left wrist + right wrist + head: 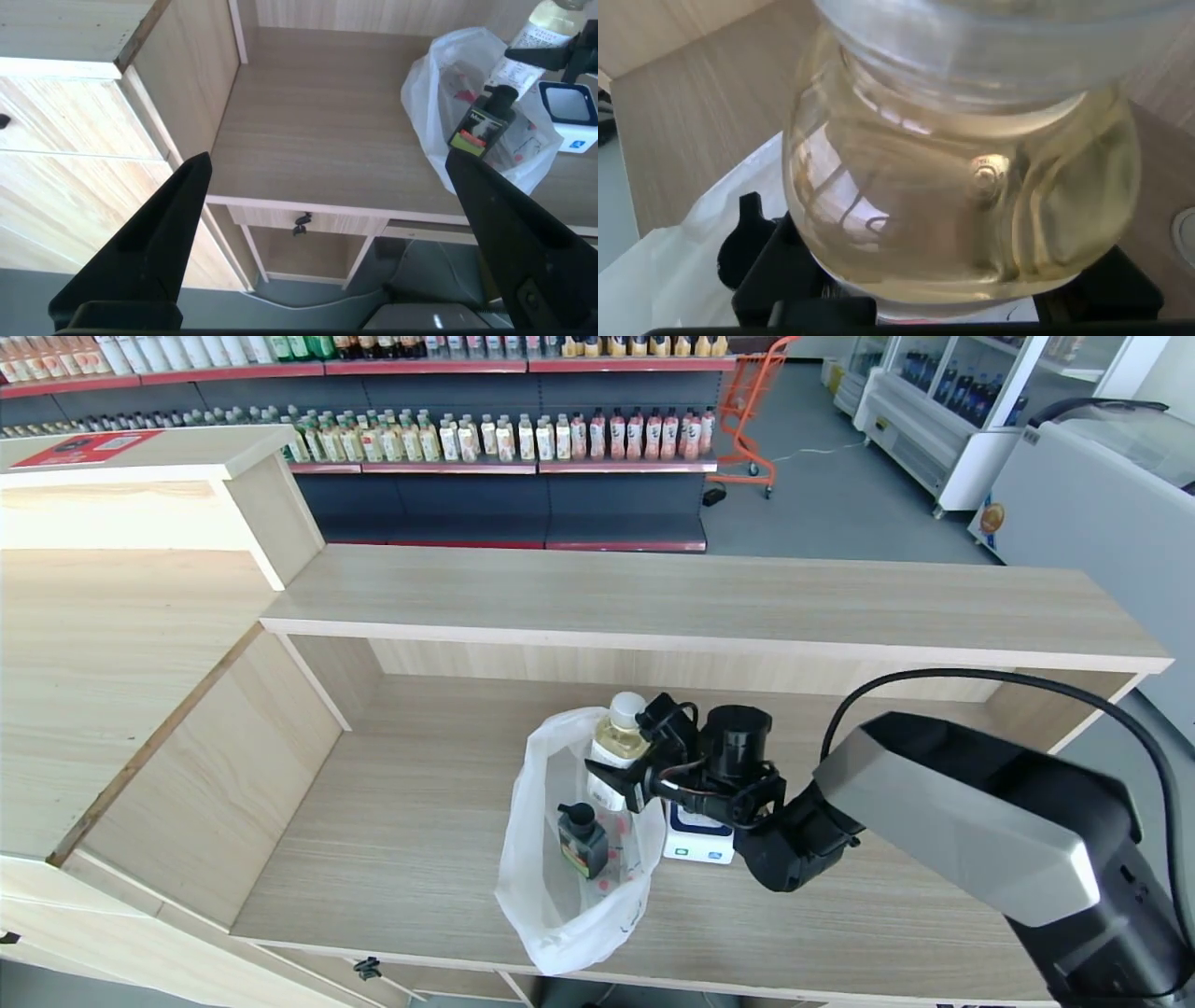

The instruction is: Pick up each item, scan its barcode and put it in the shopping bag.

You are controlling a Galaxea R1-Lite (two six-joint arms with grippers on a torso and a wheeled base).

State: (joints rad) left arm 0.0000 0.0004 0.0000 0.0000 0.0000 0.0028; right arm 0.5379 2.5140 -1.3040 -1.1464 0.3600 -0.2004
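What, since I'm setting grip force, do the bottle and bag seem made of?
Bottle: clear glossy plastic, likely; pale yellow liquid shows through and its wall mirrors highlights. Glass cannot be excluded. Bag: thin, milky plastic film; it wrinkles, slumps and lets light through.

This is a shop, seen from behind its pale wooden checkout counter [709, 597]. Across the grey aisle stand long dark shelves [560, 495] with red edge strips, stocked with rows of bottled drinks [504, 437] lined up front to back. An orange basket trolley [752, 411] is parked at the shelf end, and glass-fronted drink coolers [943, 401] and a chest freezer [1083, 495] line the far side. On the counter's lower level sit a small white scanner [695, 843] and a thin plastic shopping bag [532, 859].
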